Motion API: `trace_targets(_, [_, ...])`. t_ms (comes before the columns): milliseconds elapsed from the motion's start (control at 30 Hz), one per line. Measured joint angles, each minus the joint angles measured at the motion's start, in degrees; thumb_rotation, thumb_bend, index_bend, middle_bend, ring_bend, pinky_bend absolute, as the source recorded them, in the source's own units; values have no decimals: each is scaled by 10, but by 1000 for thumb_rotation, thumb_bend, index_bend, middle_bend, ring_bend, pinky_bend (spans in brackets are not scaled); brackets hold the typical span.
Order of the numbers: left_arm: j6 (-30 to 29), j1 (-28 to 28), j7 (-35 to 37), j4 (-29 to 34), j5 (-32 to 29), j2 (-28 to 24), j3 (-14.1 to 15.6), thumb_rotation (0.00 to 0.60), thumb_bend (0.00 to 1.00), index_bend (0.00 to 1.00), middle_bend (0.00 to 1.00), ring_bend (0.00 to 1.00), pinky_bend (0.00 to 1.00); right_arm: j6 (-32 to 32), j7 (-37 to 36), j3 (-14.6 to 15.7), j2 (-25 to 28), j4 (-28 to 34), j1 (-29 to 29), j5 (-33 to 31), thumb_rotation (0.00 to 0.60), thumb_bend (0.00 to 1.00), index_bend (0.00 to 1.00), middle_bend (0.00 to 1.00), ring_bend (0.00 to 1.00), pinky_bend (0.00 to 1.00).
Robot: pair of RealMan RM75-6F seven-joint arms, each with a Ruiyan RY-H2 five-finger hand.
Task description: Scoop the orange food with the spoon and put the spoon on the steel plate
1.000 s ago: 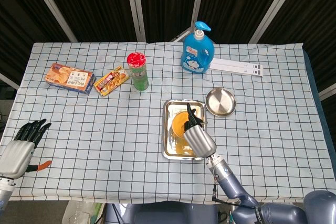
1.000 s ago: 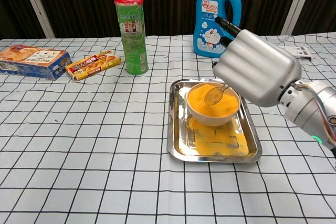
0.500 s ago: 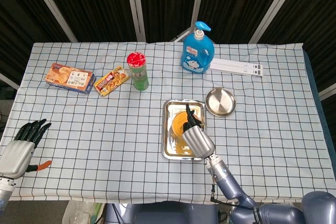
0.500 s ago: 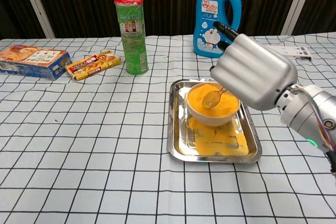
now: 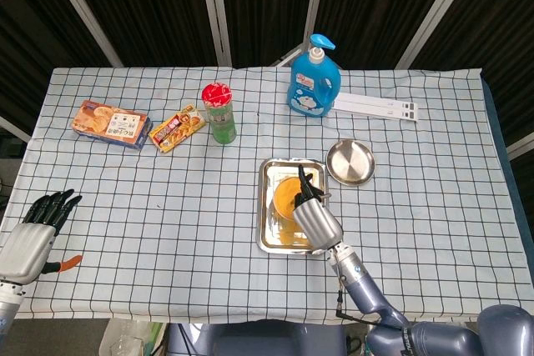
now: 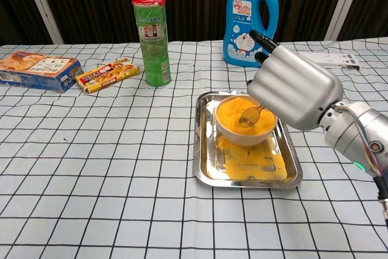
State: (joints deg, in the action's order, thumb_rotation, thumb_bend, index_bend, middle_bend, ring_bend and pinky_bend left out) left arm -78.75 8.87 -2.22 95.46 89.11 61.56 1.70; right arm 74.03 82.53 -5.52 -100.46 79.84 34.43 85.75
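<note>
A white bowl [image 6: 244,133] of orange food [image 6: 233,112] stands in a rectangular steel tray [image 6: 206,174] with orange food spilled on its floor. My right hand [image 6: 294,86] hovers over the bowl's right side and holds a metal spoon [image 6: 249,115], whose bowl lies on the orange food. In the head view the right hand [image 5: 314,218] covers much of the tray [image 5: 269,206]. The round steel plate [image 5: 350,162] lies just right of the tray. My left hand [image 5: 33,235] hangs off the table's near left corner, fingers apart, holding nothing.
A green chip can [image 6: 152,40], a snack bar pack [image 6: 106,74] and a biscuit box [image 6: 36,69] stand at the back left. A blue detergent bottle [image 6: 251,19] rises behind the tray. A white strip [image 5: 375,107] lies at the back right.
The right hand shifted slightly right and lowered, and the spoon's bowl settled further right in the orange food. The left hand stayed put.
</note>
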Motion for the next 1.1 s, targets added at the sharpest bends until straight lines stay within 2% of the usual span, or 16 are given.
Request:
trace_targets(300, [-1, 0, 1, 0, 1, 0, 0, 600, 0, 0, 0, 0, 0, 2, 0, -14, 8, -13, -3, -13, 600, 689, 655, 574, 289, 0])
trace_targets(700, [-1, 0, -1, 0, 2, 1, 0, 600, 0, 0, 0, 0, 0, 5, -8, -4, 10, 31, -4, 4, 600, 689, 655, 574, 289, 0])
trace_targets(1100, [4, 2, 4, 2, -1, -2, 0, 600, 0, 0, 0, 0, 0, -5, -7, -14, -14, 7, 0, -9, 600, 689, 655, 574, 289, 0])
